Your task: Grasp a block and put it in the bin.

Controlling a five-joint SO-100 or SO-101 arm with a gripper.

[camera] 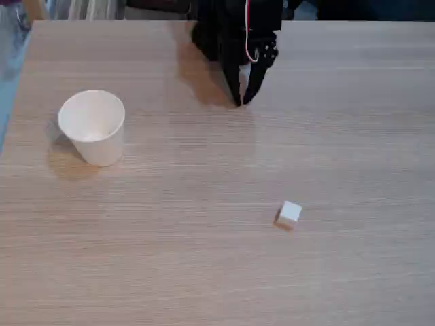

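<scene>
Block sits alone on your pale wood-grain worktop, a small white cube well below and slightly right of the black fingers in the fixed view; they hang pinched together, empty. The tapered paper bin stands far left.

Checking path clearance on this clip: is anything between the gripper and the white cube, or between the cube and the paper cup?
Nothing visible. Bare table lies between the gripper and the block, and between the block and the bin at left.
</scene>
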